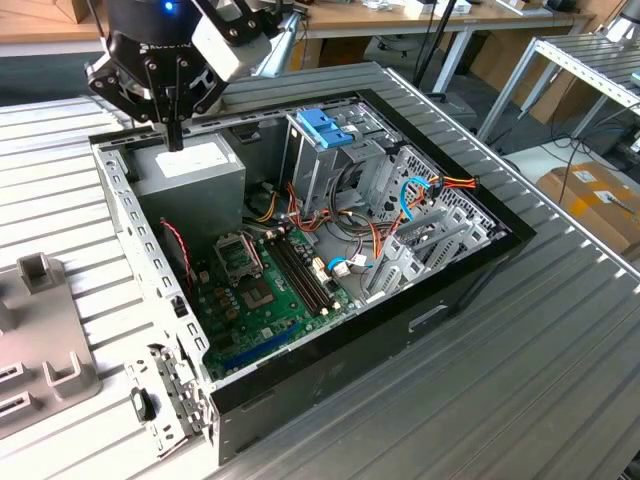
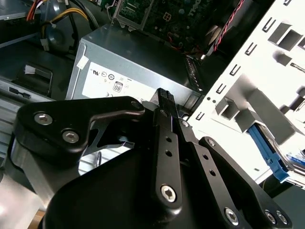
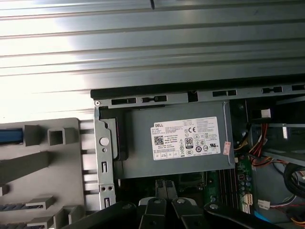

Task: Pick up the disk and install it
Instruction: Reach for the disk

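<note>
Step in hand is judged as approach; pickup not yet done. Gripper [image 1: 175,145] is held over power supply [image 1: 195,170], fingers closed together, nothing grasped. Disk [image 3: 9,136] is taken for blue-edged piece in grey holder [image 1: 40,330], outside case [image 1: 450,290], at exterior view's left. For grasp, opened fingers are called for.
</note>
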{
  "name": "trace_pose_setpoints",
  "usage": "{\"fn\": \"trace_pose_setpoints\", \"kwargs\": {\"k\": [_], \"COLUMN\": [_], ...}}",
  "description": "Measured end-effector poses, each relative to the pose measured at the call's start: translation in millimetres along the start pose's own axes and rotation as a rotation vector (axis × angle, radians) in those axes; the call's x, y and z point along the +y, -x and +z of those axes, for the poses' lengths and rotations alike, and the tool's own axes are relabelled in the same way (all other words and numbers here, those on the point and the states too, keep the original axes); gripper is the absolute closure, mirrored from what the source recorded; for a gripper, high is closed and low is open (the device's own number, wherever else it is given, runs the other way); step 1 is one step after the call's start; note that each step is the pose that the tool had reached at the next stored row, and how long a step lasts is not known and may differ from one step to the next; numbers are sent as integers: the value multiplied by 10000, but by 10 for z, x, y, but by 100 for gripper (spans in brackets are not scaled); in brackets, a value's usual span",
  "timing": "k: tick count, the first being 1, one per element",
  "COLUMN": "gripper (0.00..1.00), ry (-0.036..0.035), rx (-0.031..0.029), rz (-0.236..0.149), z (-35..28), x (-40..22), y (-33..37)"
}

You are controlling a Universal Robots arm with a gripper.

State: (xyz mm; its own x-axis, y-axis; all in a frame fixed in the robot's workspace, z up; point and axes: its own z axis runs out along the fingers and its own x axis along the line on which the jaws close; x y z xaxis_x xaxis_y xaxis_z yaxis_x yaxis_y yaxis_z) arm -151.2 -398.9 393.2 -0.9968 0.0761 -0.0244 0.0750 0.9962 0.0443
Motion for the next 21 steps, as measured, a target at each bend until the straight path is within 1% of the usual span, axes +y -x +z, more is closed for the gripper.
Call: {"fn": "trace_pose_setpoints", "kwargs": {"k": [8, 10, 21], "gripper": [89, 89, 89], "ry": [0, 0, 0], "rx": [0, 0, 0], "rz": [0, 1, 1], "z": [-1, -1, -2], "x": [-2, -4, -4], "y": [-29, -54, -56]}}
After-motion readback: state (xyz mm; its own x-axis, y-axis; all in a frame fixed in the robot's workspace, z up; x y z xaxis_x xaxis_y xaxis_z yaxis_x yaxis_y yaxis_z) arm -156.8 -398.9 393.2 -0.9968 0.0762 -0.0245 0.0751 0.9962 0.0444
